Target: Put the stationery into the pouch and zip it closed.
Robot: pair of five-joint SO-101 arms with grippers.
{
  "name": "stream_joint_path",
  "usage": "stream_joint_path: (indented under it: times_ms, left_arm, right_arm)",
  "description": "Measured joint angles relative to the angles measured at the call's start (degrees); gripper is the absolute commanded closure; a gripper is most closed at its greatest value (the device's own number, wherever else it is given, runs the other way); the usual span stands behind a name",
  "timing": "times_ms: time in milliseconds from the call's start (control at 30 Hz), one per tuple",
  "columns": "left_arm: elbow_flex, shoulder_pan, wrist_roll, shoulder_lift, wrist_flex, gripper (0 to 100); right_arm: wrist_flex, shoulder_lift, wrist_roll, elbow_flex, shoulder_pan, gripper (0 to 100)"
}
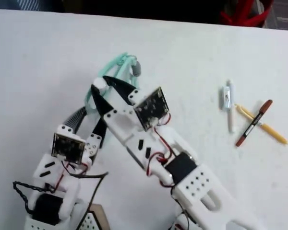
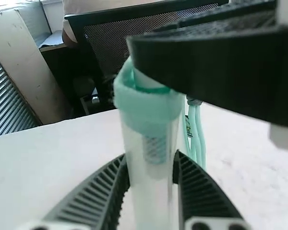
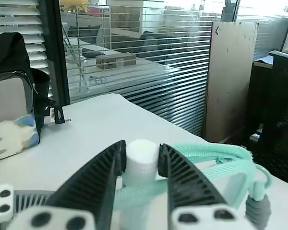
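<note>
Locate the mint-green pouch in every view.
High view: mint-green pouch mid-table, just beyond the arms' tips.
Left wrist view: pouch banded round the white tube.
Right wrist view: pouch trailing behind the same tube.
Shared landmark: the white tube.

It was an office: slatted blinds (image 3: 134,48) hung over glass partitions, desks (image 3: 115,60) showed beyond them, and a black mesh-backed chair (image 2: 144,33) stood behind the white table (image 1: 38,57) spanning the high view.
</note>
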Motion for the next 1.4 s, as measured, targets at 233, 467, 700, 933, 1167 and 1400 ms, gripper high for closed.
stream_joint_path:
  times_ms: [233, 467, 700, 933, 1167, 1400]
  left_arm:
    - [0.09, -0.26, 0.00, 0.00, 0.00, 86]
    - [0.09, -0.35, 0.00, 0.00, -0.09, 86]
    - [0.53, -0.35, 0.00, 0.00, -0.09, 86]
    - [0.53, -0.35, 0.00, 0.00, -0.09, 86]
    - [0.53, -0.35, 1.05, 0.00, -1.49, 86]
    - [0.53, -0.35, 2.64, 0.00, -1.58, 86]
  right_arm:
    - [13.71, -2.20, 0.00, -5.98, 0.00, 74.6]
    - [24.00, -2.20, 0.00, -16.53, 2.02, 76.5]
    - [37.45, -4.31, 0.00, -23.12, 12.22, 76.5]
    - [48.18, -4.31, -4.04, -19.34, 26.29, 76.5]
    - [42.29, -4.31, -5.80, -1.58, 37.80, 76.5]
    - [18.73, -4.22, -4.92, 18.55, 39.47, 76.5]
